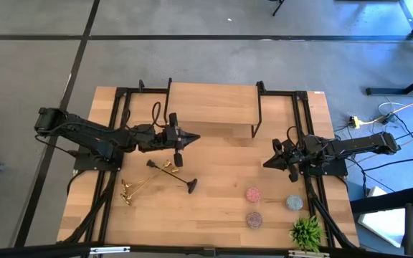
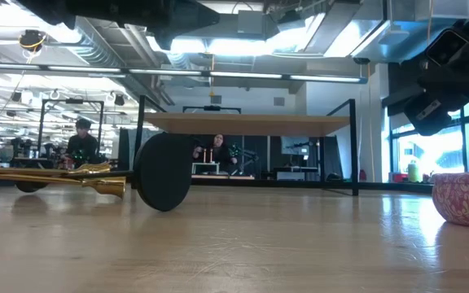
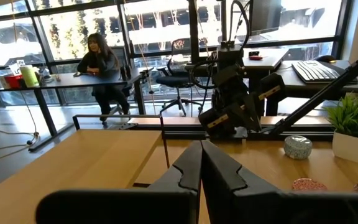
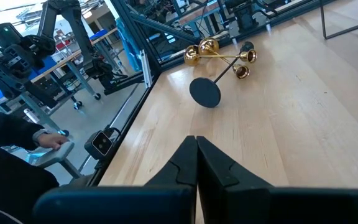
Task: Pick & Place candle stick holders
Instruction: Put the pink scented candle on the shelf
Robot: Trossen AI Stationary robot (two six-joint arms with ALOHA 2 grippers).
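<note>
1. High view: candle stick holders lie flat on the tabletop [image 1: 214, 186], left of centre: gold pair [image 1: 138, 185] crossed, black one [image 1: 178, 176] lying across them. My left hand [image 1: 194, 137] hangs above, fingers closed, empty. My right hand [image 1: 267, 163] waits well apart, closed, empty.
2. Low view: black round base [image 2: 163, 172] faces the camera; gold stems [image 2: 55, 177] lie beside it.
3. Left wrist view: my fingers [image 3: 188, 171] pressed together, nothing between.
4. Right wrist view: my fingers [image 4: 185, 163] shut; all three holders lie beyond on the wood.

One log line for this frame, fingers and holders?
left gripper: shut, empty, raised | right gripper: shut, empty | black holder, gold holders: lying on table
</note>
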